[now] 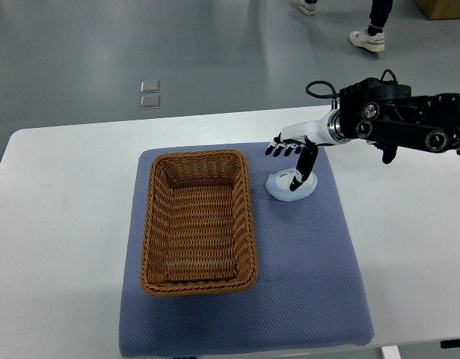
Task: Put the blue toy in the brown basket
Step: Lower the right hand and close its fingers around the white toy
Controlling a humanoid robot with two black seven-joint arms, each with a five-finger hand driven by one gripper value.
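Pale blue, rounded toy [291, 184] on blue mat [319, 254] beside brown basket [198, 222], right hand [295, 153] spread, holding nothing.

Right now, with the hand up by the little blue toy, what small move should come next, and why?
Probably close the right hand around the blue toy. The fingers look spread just above it, one reaching down onto it, and the toy sits on the mat right of the empty brown basket.
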